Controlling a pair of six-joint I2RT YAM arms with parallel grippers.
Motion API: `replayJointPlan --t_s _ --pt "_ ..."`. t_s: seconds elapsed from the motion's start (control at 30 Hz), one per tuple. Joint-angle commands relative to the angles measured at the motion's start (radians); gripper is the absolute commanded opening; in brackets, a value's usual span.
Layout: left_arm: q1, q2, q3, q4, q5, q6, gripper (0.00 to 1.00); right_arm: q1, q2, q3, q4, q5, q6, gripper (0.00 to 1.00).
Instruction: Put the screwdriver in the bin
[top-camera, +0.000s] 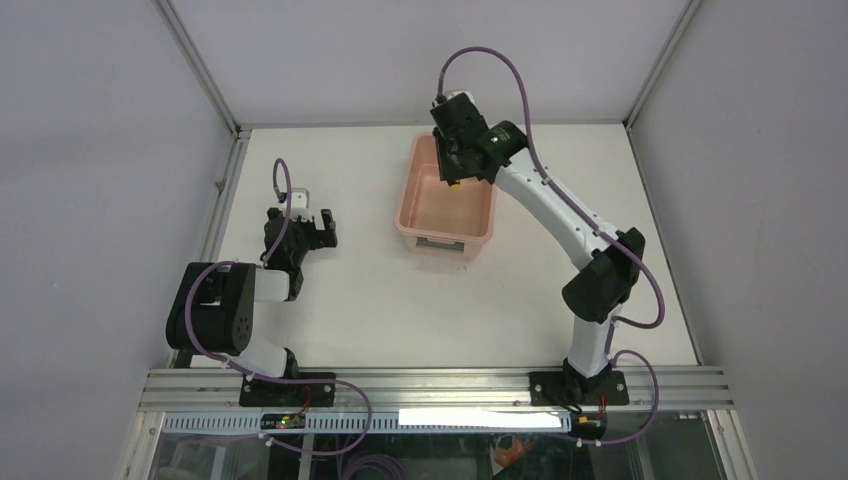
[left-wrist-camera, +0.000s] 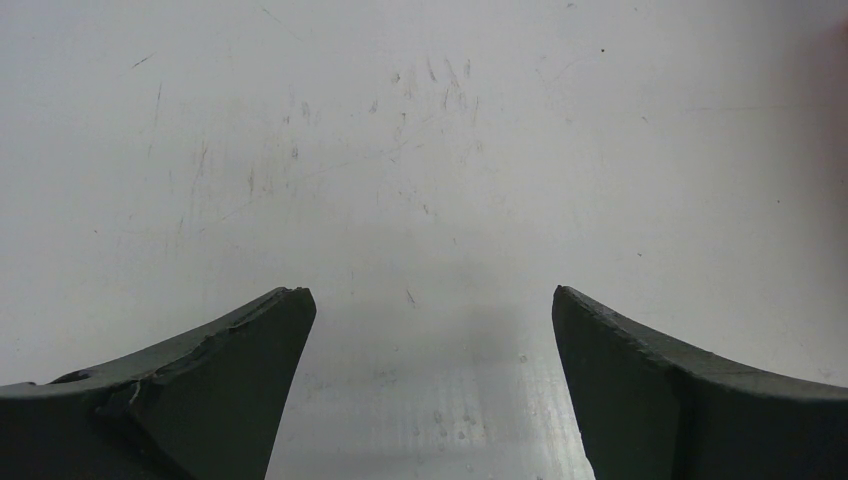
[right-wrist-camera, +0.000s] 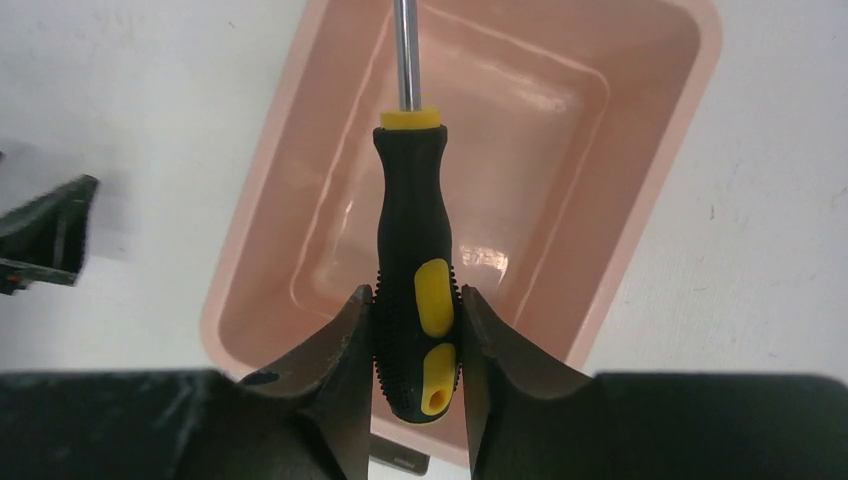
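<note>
Right pincer (right-wrist-camera: 415, 300) pinching screwdriver (right-wrist-camera: 410, 200) by ribbed handle end, lower centre, above bin (right-wrist-camera: 660, 130); looks light, stiff, grippy rubber; left pincer (left-wrist-camera: 430, 300) spread, empty

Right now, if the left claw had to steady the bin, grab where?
Probably the left long rim of the bin, from above, one finger inside, one outside. That wall faces the open left claw and is clear of the right claw, holding the screwdriver over the far end.

Grey walls (top-camera: 100, 150) enclose a scuffed white table (top-camera: 400, 310) with aluminium rails (top-camera: 430, 385).
</note>
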Motion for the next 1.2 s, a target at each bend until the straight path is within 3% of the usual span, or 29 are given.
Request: replayJointPlan --t_s 0.0,0.23,0.47,0.53,0.63,0.73,0.9,1.07,1.17 --pt "-0.007 -0.023 0.003 0.027 0.009 -0.016 0.99 0.012 0.035 -0.147 0.148 0.052 0.037 0.07" --pt "-0.006 -0.023 0.003 0.027 0.009 -0.016 0.99 0.015 0.084 -0.348 0.292 -0.055 0.073 0.06" --pt "-0.006 -0.024 0.003 0.027 0.009 -0.016 0.99 0.013 0.201 -0.391 0.310 -0.029 0.099 0.09" --pt "-0.007 -0.024 0.003 0.027 0.009 -0.016 0.99 0.013 0.224 -0.395 0.315 -0.033 0.112 0.21" --pt "-0.007 -0.024 0.003 0.027 0.009 -0.016 0.99 0.012 0.242 -0.393 0.317 -0.037 0.124 0.29" --pt "-0.006 -0.023 0.003 0.027 0.009 -0.016 0.99 0.011 0.234 -0.371 0.297 -0.030 0.122 0.48" --pt "-0.006 -0.023 0.003 0.027 0.009 -0.016 0.99 0.011 0.141 -0.317 0.266 0.006 0.088 0.58" --pt "-0.006 -0.024 0.003 0.027 0.009 -0.016 0.99 0.010 -0.001 -0.290 0.263 0.074 0.021 0.75" --pt "-0.006 -0.023 0.003 0.027 0.009 -0.016 0.99 -0.001 -0.078 -0.310 0.268 0.112 -0.028 0.97"
